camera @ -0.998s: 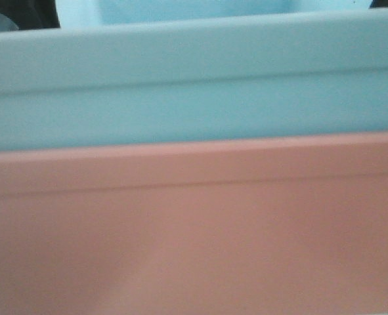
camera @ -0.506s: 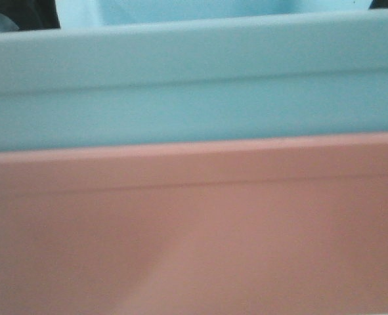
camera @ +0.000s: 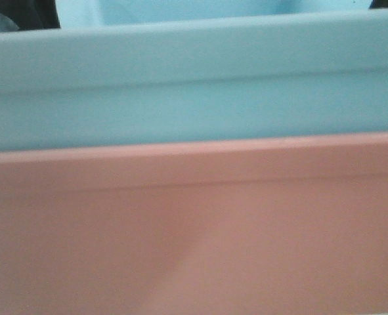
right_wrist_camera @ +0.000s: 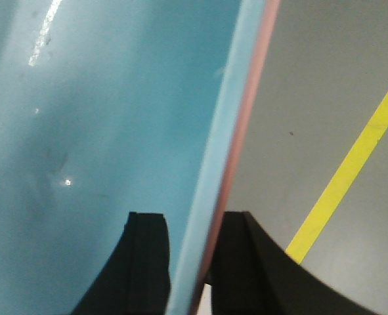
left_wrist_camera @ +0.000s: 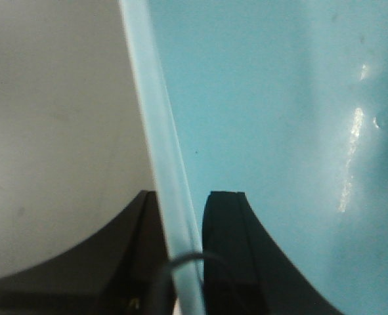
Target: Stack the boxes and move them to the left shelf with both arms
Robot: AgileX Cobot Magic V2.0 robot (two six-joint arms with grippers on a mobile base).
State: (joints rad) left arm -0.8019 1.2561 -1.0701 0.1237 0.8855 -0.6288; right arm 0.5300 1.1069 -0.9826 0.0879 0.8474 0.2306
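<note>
Both the left gripper (left_wrist_camera: 184, 197) and right gripper (right_wrist_camera: 191, 215) stayed clamped narrow on the light blue box (camera: 194, 85), nested at 12 o'clock in the salmon-pink box (camera: 194, 230); we saw no shift, suggesting a steady carry.

Light blue box (camera: 194, 98) nested upright inside salmon-pink box (camera: 194, 236); blue rim stands above pink rim.
</note>
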